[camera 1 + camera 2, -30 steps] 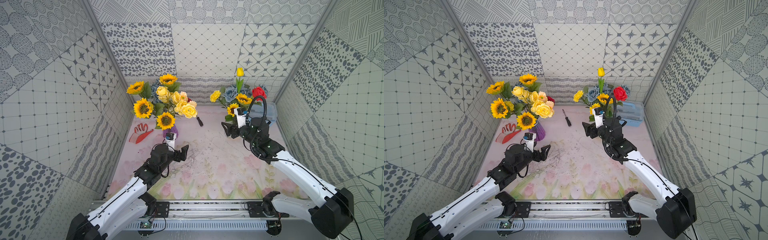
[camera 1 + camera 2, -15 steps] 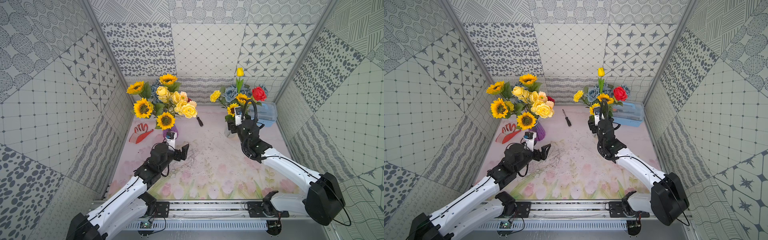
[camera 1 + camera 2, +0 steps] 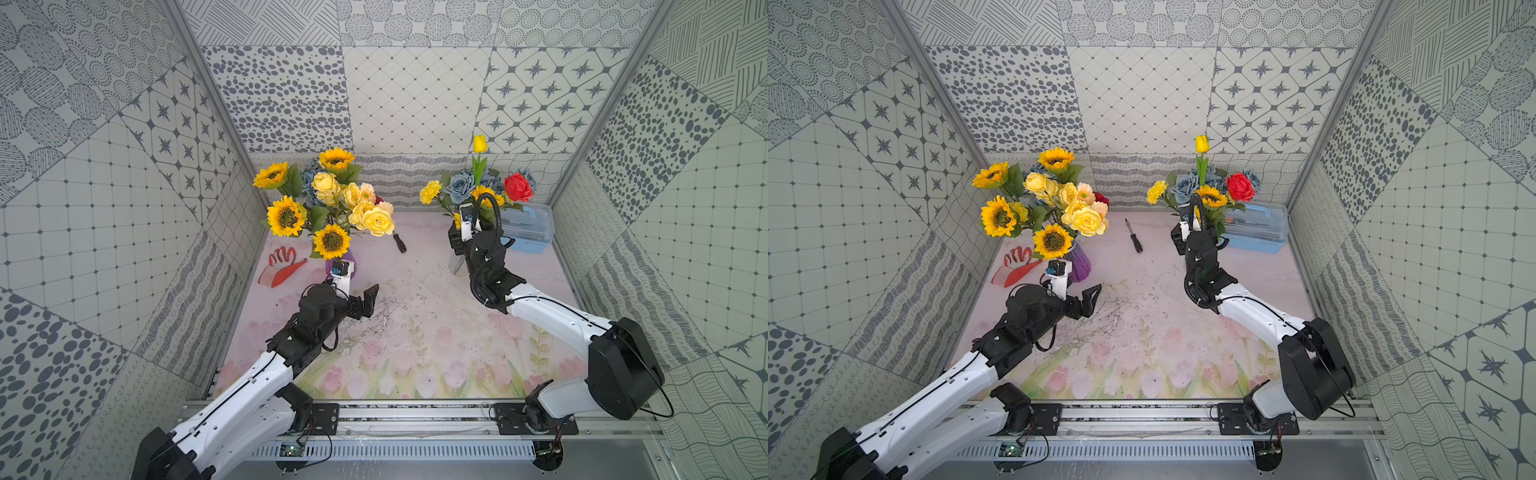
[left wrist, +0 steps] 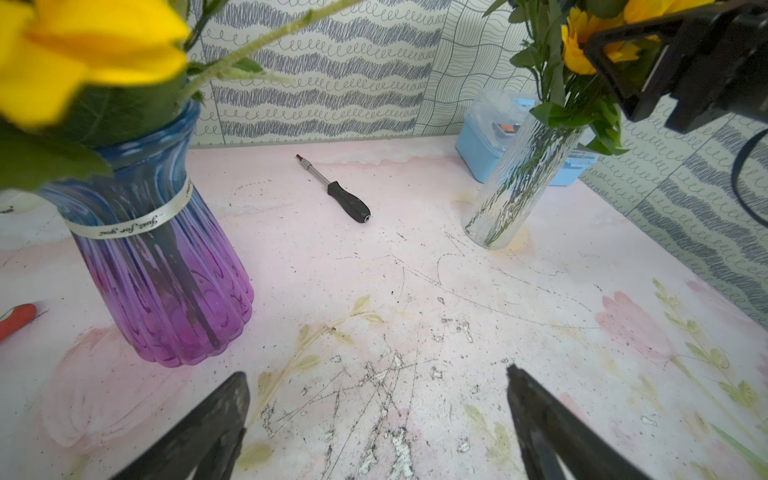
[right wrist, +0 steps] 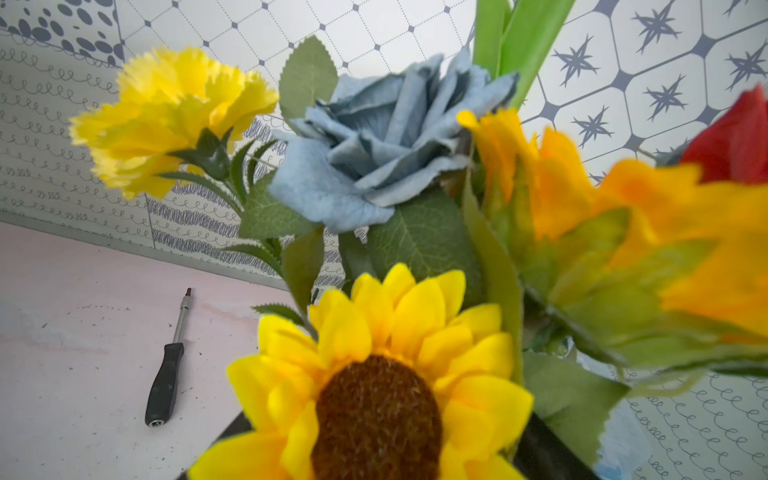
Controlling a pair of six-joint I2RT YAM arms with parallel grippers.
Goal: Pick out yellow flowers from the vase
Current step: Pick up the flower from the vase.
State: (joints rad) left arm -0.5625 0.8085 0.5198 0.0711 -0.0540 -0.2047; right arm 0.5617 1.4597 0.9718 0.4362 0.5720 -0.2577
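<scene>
Left tool spread wide, empty, above pink floral bench beside purple-blue fluted glass vase at 10 o'clock. Right tool at clear ribbed glass vase, 2 o'clock; brown-centred yellow sunflower seen between jaws, grip cannot be told. Yellow carnation, yellow tulip held in same vase.

Lab test cell: patterned panels box in my bench; alu mounting rail at 6 o'clock.

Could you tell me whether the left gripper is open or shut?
Open: the left gripper holds its black fingers wide apart above the pink floral mat, nothing between them.
</scene>
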